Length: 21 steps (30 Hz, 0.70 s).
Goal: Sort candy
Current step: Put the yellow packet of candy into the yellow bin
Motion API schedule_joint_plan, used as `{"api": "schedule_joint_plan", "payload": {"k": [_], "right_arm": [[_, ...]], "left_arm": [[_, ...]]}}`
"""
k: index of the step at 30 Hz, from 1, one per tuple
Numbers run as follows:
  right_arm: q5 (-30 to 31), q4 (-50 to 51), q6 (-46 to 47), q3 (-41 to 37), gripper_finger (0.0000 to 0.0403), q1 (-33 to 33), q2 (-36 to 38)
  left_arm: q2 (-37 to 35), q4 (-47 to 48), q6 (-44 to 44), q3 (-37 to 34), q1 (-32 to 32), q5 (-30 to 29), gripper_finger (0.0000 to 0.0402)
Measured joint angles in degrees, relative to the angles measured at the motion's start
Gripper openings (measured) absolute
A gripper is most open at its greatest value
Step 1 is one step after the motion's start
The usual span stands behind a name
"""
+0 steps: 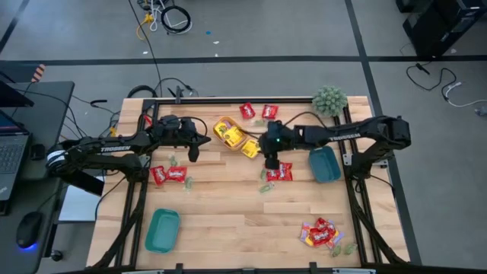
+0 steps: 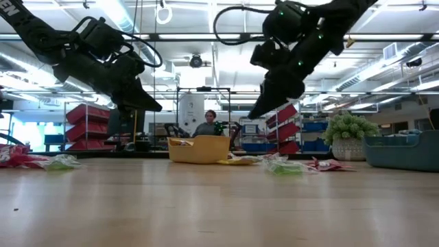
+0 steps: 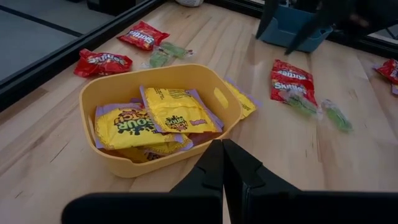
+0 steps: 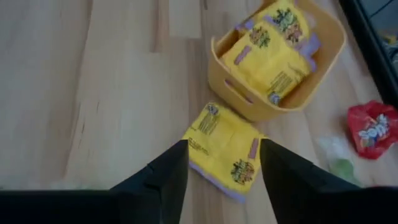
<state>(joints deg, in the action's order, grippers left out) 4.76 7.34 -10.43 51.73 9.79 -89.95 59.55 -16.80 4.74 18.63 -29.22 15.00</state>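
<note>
Yellow tray (image 1: 229, 132) sits just above centre of the overhead frame, and you can see several yellow packets (image 3: 177, 112) piled inside it. One more yellow packet (image 4: 225, 151) lies flat on the wooden table (image 1: 228, 205), touching or nearly touching the tray's outer wall. Your right gripper (image 4: 224, 171) hangs above that loose packet with its fingers apart and nothing between them. Your left gripper (image 3: 222, 167) hovers just left of the tray, fingers pressed together and empty. Red packets (image 1: 168, 176) lie at centre left, others (image 1: 279, 172) just right of centre, two (image 1: 257, 112) near the top edge, and a heap (image 1: 321, 233) at lower right. Two teal trays stand at lower left (image 1: 162, 230) and at right (image 1: 325, 164).
</note>
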Motion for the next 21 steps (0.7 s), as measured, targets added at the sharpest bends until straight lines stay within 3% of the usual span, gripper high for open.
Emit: {"api": "schedule_joint_plan", "payload": {"k": [11, 21], "right_arm": [[4.7, -2.3, -0.9, 2.9, 0.0179, -3.7, -11.4], [5.0, 1.0, -3.9, 7.0, 0.0134, -3.9, -18.5]], "left_arm": [[0.0, 0.4, 0.1, 0.0, 0.1, 0.3, 0.0001], [0.0, 1.8, 0.0, 0.0, 0.1, 0.2, 0.0001]]}}
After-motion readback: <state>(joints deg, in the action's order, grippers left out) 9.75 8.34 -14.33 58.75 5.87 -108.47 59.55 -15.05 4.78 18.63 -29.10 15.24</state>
